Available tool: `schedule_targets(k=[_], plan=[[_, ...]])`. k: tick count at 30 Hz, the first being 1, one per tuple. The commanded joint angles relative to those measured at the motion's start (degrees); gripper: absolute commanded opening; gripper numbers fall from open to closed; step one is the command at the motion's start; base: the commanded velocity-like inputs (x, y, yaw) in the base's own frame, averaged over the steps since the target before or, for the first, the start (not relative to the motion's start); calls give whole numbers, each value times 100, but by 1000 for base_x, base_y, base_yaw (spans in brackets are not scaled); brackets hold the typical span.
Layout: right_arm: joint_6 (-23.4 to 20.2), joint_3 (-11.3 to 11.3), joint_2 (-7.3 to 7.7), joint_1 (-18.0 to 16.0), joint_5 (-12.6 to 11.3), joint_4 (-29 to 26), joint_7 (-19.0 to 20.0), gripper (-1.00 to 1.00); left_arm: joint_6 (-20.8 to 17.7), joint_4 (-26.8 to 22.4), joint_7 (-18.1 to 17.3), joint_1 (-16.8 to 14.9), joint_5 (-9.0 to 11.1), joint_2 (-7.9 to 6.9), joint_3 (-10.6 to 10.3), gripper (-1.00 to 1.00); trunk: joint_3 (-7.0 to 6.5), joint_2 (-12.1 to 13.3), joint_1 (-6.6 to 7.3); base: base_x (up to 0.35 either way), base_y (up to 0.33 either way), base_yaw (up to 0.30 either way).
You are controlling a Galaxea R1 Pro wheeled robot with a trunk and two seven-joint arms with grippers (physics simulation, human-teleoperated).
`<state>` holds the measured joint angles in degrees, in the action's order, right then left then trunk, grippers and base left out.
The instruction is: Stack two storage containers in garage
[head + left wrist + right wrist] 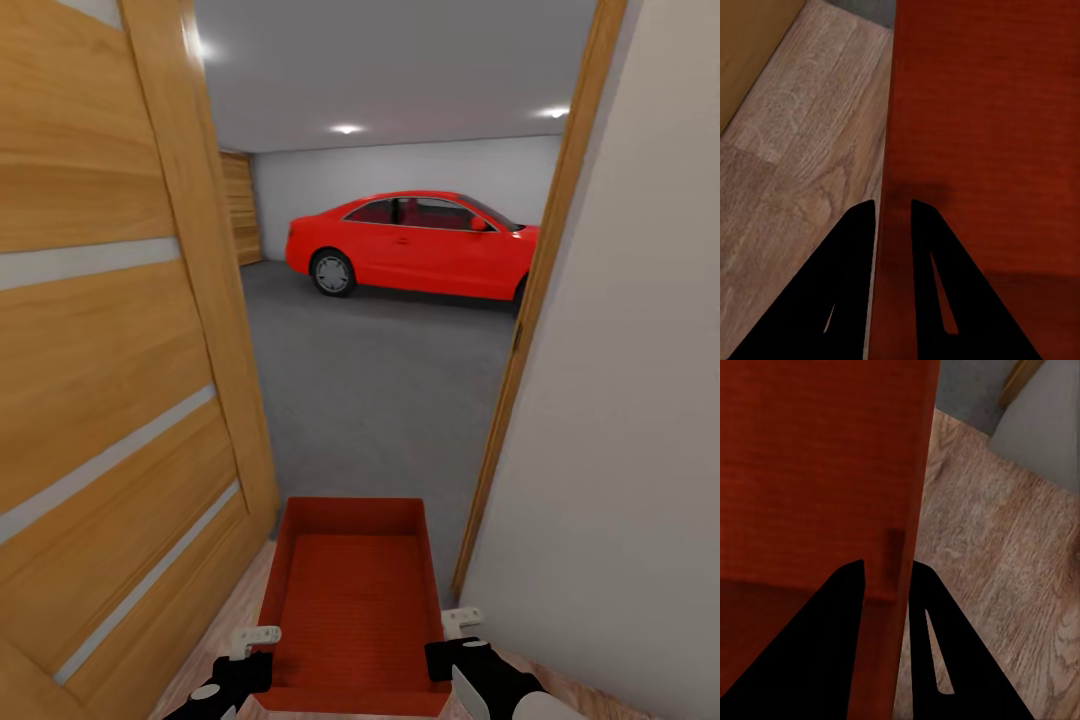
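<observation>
One red-orange storage container hangs low in front of me, open top up and empty, its far end at the doorway threshold. My left gripper is shut on its left wall and my right gripper on its right wall. In the left wrist view the black fingers straddle the container's wall; my left gripper pinches it. In the right wrist view my right gripper clamps the opposite wall. Beyond the doorway lies the garage with its grey concrete floor.
An open orange wooden door with frosted strips stands close on the left. A wooden door frame and a white wall bound the right. A red car is parked at the garage's far side. Light wood planks lie under the container.
</observation>
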<state>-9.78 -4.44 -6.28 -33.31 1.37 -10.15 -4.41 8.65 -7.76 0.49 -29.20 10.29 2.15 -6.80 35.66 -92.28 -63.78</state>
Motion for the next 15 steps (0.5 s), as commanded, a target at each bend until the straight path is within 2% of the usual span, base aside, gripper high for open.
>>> schedule_targets(k=[1,9,15], plan=[[-50,-251,30,0,100,4,-52,-100,23,-6,48,-7,34,-4,-102,-100,5,-3,0,68,34,-51],[-50,-251,30,0,100,4,-54,-100,23,-6,48,-7,34,-4,-102,-100,5,-3,0,143,63,-139],[-50,-251,30,0,99,4,-53,-100,23,-6,48,-7,34,-4,-102,-100,5,-3,0,64,36,-41]])
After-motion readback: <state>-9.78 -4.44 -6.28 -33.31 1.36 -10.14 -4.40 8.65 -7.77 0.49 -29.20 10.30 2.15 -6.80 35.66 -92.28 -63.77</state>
